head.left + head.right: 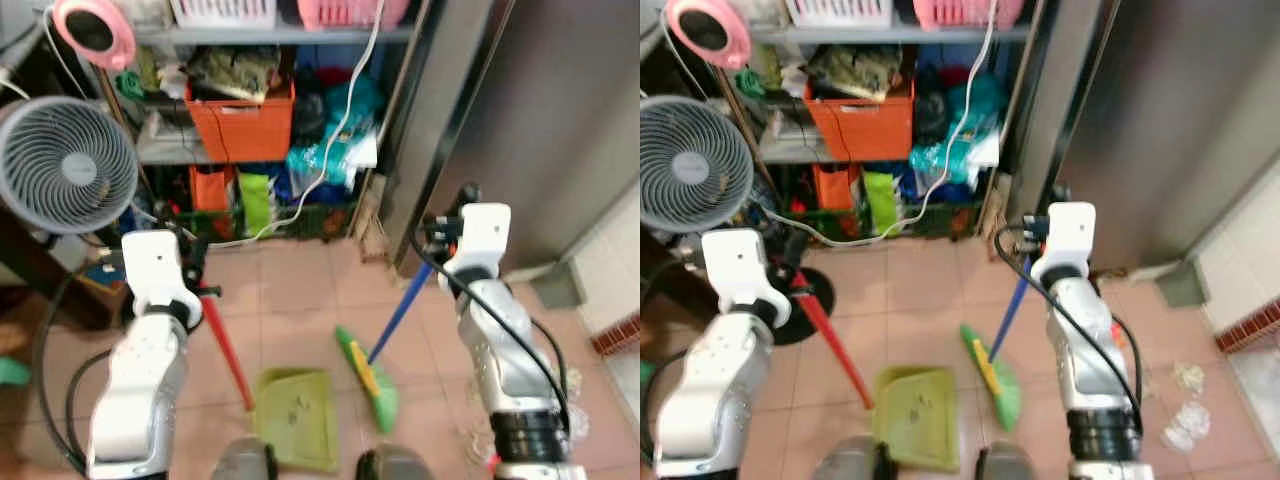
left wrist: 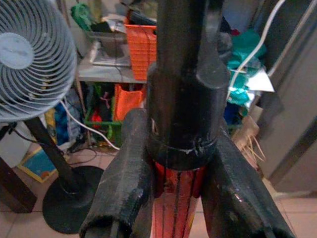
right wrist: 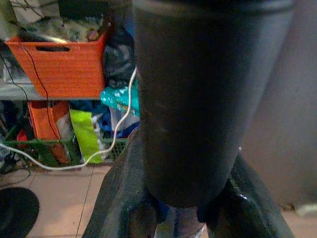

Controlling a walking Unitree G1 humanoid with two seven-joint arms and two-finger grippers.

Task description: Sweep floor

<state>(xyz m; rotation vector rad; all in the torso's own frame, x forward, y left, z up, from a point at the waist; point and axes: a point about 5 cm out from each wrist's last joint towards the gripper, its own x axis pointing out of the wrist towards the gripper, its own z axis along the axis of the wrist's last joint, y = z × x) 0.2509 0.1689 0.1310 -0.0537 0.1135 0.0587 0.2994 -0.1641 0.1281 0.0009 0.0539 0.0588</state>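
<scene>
The left gripper (image 2: 185, 198) is clamped on the red handle (image 1: 226, 350) of the green dustpan (image 1: 296, 416), which rests on the tiled floor (image 1: 290, 290) near the robot. The right gripper (image 3: 185, 218) is clamped on the blue broom handle (image 1: 400, 312); its green broom head (image 1: 367, 380) sits just right of the dustpan.

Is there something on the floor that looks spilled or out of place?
Yes. Pale crumpled scraps lie scattered on the tiles at the robot's right, away from the green dustpan. A white cable also hangs loosely down across the cluttered shelves. The broom and dustpan look normal.
</scene>
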